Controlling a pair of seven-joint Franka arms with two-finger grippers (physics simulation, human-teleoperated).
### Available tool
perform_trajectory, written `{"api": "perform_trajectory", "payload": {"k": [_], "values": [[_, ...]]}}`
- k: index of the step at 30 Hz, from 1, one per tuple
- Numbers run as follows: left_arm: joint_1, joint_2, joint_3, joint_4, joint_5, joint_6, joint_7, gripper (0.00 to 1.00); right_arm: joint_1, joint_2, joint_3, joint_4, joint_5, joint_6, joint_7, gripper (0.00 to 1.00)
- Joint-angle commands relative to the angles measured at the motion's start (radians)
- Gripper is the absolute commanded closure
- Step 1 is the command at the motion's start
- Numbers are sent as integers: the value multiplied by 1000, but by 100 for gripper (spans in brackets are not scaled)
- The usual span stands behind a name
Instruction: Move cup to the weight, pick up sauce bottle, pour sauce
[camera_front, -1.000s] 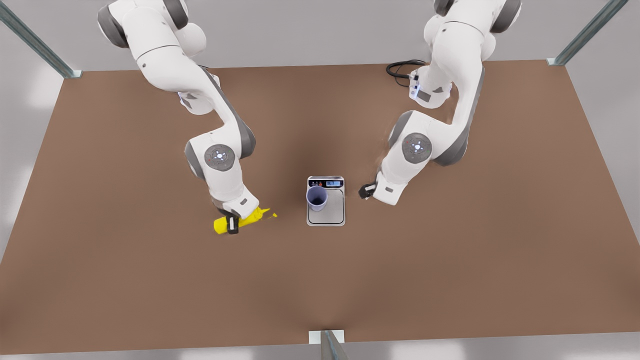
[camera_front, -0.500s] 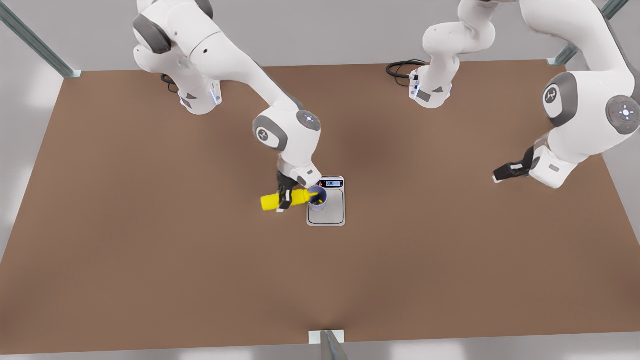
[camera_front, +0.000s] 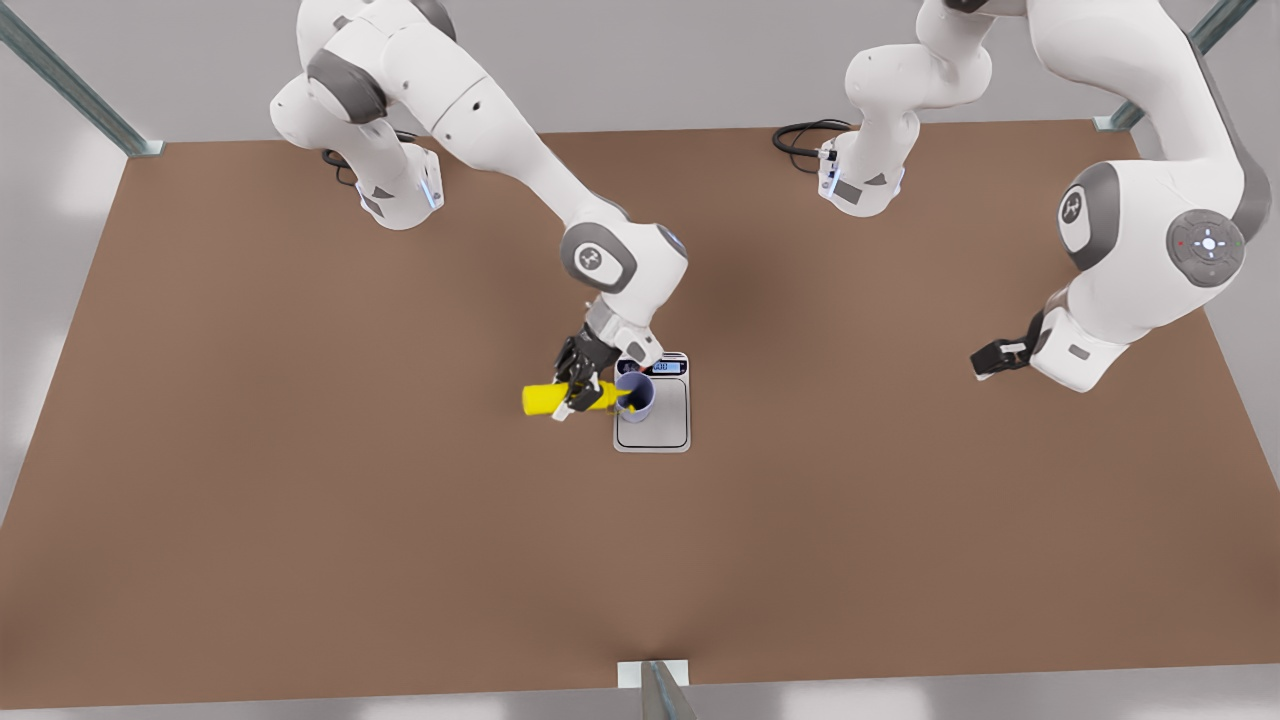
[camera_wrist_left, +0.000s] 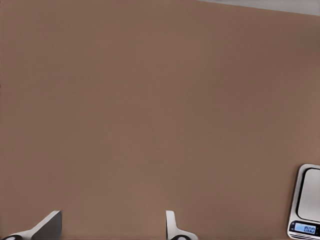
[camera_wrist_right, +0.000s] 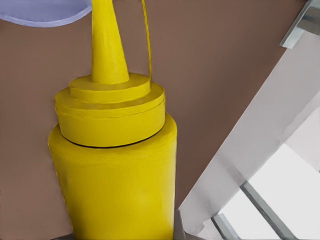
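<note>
The yellow sauce bottle (camera_front: 545, 400) lies on its side in the air, its nozzle reaching over the rim of the lavender cup (camera_front: 637, 400). The cup stands upright on the back left part of the weight (camera_front: 660, 428), a silver scale with a lit display. My right gripper (camera_front: 578, 392) is shut on the sauce bottle's middle, on the front view's left of the cup. From the right wrist, the sauce bottle (camera_wrist_right: 115, 170) points at the cup rim (camera_wrist_right: 45, 12), a thin yellow strand beside the nozzle. My left gripper (camera_front: 990, 358) hangs open far off on the front view's right; its fingers (camera_wrist_left: 172, 227) are spread, the weight (camera_wrist_left: 306, 205) off to one side.
A black cable (camera_front: 800, 135) coils at the table's back by one arm base (camera_front: 860, 180). The other base (camera_front: 395, 190) stands at the back left. Metal frame posts rise at the back corners, and a bracket (camera_front: 655, 680) sits at the front edge.
The right gripper carried the sauce bottle from the table's left to the cup and has now turned its wrist. The left arm drew away from the weight to the front view's right.
</note>
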Motion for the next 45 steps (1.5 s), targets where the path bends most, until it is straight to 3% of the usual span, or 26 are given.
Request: {"api": "perform_trajectory", "payload": {"k": [1, 18, 28, 39, 45], "values": [[-2, -2, 0, 0, 1, -2, -1, 0, 1, 2, 0, 0, -1, 0, 0, 42], [-2, 3, 0, 17, -7, -3, -7, 0, -13, 9, -2, 41, 43, -32, 17, 42], [-5, 4, -2, 17, -10, -2, -6, 0, -335, -72, -2, 66, 826, 20, -72, 42], [-5, 12, -2, 17, -10, 6, -3, 0, -725, -66, 0, 41, 1390, 5, -826, 41], [-8, 21, -2, 17, -10, 9, -3, 0, -939, -3, 0, 6, 1720, -167, -1372, 41]]}}
